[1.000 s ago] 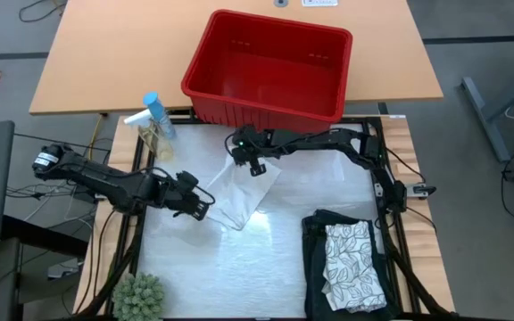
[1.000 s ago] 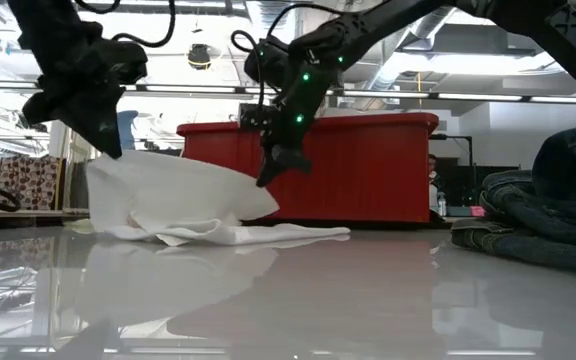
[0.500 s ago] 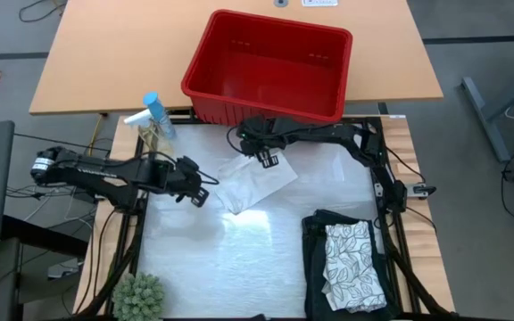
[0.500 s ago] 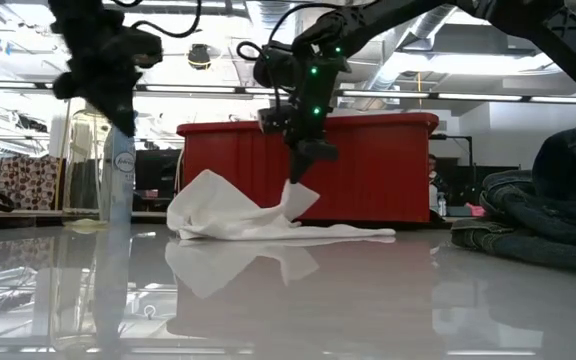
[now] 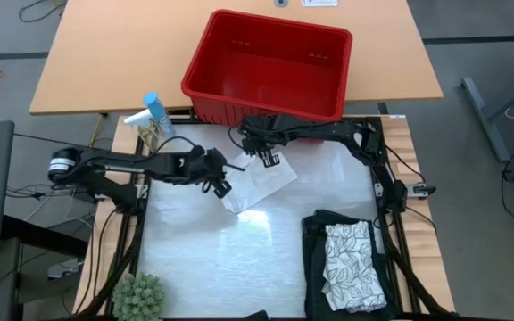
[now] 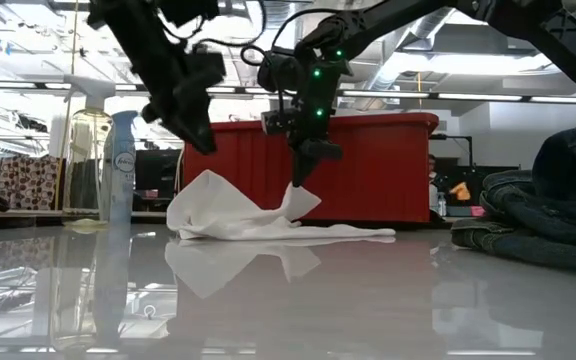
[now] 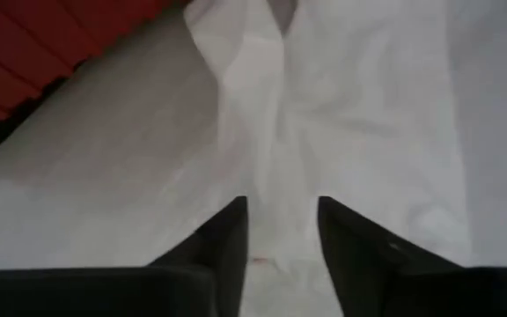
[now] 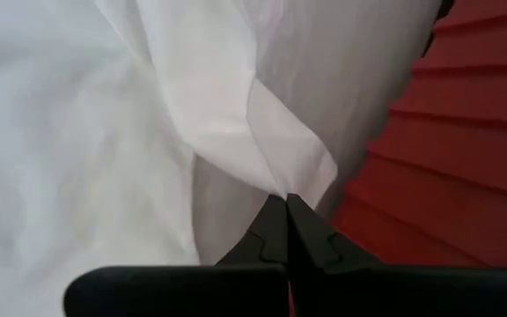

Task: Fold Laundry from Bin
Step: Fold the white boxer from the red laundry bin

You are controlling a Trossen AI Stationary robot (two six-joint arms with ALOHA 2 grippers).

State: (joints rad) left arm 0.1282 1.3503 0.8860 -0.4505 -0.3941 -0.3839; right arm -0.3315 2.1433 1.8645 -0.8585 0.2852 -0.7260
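The small whitish cloth (image 5: 255,184) lies crumpled on the table in front of the red bin (image 5: 205,55). My right gripper (image 5: 264,160) is shut on its far corner, close to the bin's near wall. My left gripper (image 5: 223,185) hangs open above the cloth's left part (image 7: 280,132) and touches nothing; in the low view it (image 6: 200,140) is well clear of the cloth (image 6: 233,212). The dark garment (image 5: 318,234) with the leaf-patterned cloth (image 5: 353,265) on top lies folded at the near right. My right gripper pinches a corner of the whitish cloth (image 8: 311,179) between its two fingertips (image 8: 275,220). The fingers slant down from the far right. The corner (image 6: 304,198) is raised a little off the table, and the rest of the cloth lies slack on it.
A spray bottle (image 5: 154,116) stands at the table's far left corner and a small green plant (image 5: 139,294) at the near left. The bin's near wall (image 6: 368,170) rises right behind the cloth. The near middle of the table is bare.
The cloth's left part, which hung raised from my left gripper, has come free and dropped onto the table. My right gripper drew the cloth toward the bin and to the right. My left gripper then swung toward the table's right, over the cloth, rolling as it went.
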